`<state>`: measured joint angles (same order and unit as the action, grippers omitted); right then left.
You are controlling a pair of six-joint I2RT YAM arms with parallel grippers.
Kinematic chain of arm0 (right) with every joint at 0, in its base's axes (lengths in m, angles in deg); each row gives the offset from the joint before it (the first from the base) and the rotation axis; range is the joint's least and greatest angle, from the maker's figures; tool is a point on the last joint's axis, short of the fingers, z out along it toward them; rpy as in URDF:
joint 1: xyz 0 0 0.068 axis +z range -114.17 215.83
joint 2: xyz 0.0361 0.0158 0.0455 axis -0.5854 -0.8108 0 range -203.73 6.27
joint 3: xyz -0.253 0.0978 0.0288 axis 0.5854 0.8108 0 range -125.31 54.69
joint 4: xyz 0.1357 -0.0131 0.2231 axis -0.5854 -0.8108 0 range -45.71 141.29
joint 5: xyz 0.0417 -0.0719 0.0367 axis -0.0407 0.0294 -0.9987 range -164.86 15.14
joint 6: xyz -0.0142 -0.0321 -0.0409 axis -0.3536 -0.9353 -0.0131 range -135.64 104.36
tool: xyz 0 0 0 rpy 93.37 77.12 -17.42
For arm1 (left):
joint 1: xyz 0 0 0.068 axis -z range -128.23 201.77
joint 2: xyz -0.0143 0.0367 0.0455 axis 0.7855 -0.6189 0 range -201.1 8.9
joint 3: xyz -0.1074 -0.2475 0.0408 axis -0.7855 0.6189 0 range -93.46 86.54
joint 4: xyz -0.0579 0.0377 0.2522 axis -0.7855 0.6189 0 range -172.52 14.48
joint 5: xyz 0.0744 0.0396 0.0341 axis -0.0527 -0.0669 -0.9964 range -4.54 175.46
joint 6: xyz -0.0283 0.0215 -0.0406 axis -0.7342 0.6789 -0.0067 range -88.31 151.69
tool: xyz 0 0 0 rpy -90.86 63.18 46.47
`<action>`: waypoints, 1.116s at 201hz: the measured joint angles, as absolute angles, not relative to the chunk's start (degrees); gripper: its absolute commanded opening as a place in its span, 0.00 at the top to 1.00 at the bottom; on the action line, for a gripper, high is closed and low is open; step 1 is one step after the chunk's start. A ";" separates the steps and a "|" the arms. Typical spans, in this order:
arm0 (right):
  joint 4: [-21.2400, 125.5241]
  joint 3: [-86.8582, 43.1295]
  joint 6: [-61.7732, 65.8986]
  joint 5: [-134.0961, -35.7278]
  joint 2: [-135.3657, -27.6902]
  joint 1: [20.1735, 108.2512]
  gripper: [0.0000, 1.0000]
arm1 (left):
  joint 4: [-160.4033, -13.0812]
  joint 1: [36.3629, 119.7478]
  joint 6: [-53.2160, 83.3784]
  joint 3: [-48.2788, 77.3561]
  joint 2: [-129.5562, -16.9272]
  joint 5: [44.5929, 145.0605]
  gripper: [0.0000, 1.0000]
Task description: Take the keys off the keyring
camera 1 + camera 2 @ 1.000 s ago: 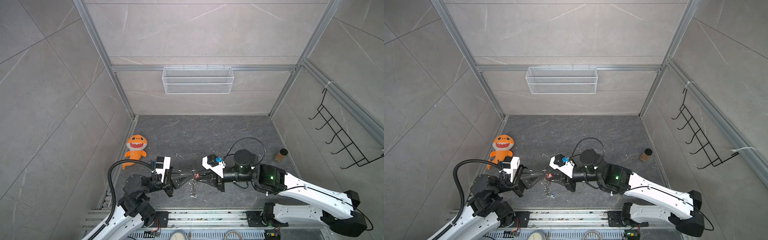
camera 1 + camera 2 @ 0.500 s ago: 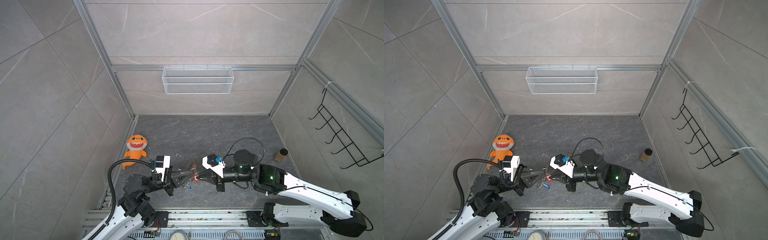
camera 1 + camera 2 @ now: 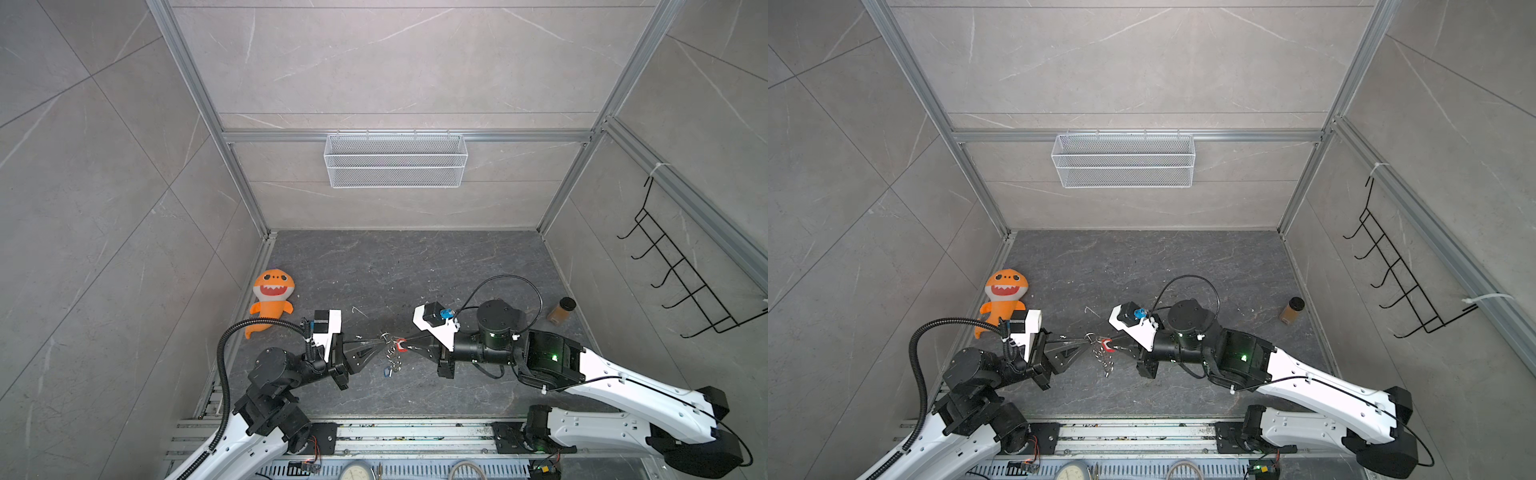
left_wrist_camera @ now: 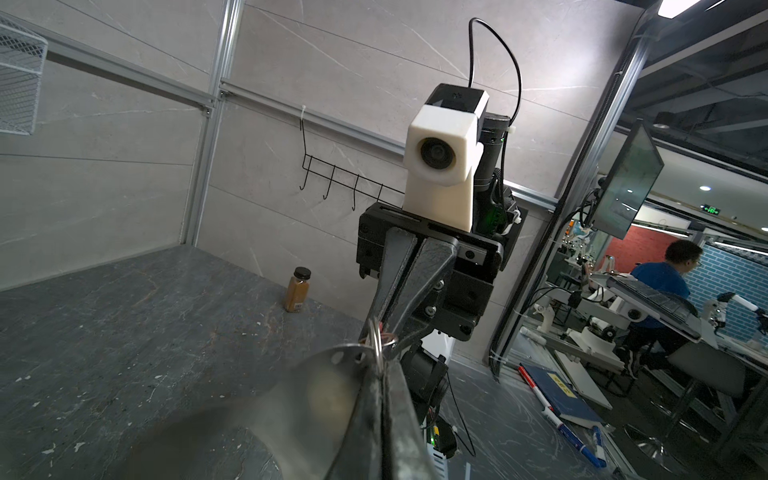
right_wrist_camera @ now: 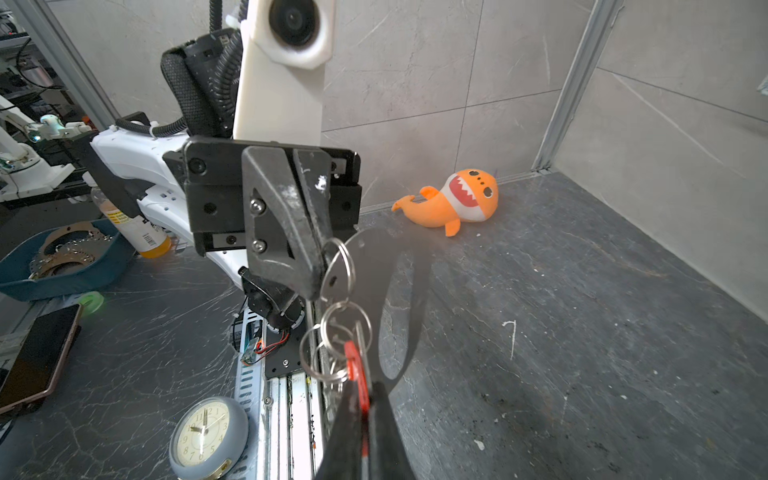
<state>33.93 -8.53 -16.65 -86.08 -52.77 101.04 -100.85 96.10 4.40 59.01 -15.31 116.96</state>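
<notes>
In both top views the left gripper [image 3: 379, 342] is pinched shut on the keyring [image 3: 390, 354] and the right gripper [image 3: 410, 347] on the red key [image 3: 400, 345]. Both are held above the table [image 3: 415, 270], the held stretch running arm to arm and the blue key [image 3: 387, 372] dangling. The left wrist view shows a metal ring clamped between closed fingers. The right wrist view shows the red tag nipped edge-on, pointing back at the rings. The step looks like freeing the red key; next it must be wound round its split ring while the left holds firm.
</notes>
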 measured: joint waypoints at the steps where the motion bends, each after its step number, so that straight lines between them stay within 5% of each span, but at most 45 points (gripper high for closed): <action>1: 33.93 -8.53 -16.65 -86.00 -52.77 101.04 1.00 | -100.83 96.10 4.42 59.01 -15.31 116.96 1.00; 224: 31.65 -9.80 -17.35 -78.59 -52.53 101.61 1.00 | -97.02 96.54 6.21 58.73 -15.07 111.91 1.00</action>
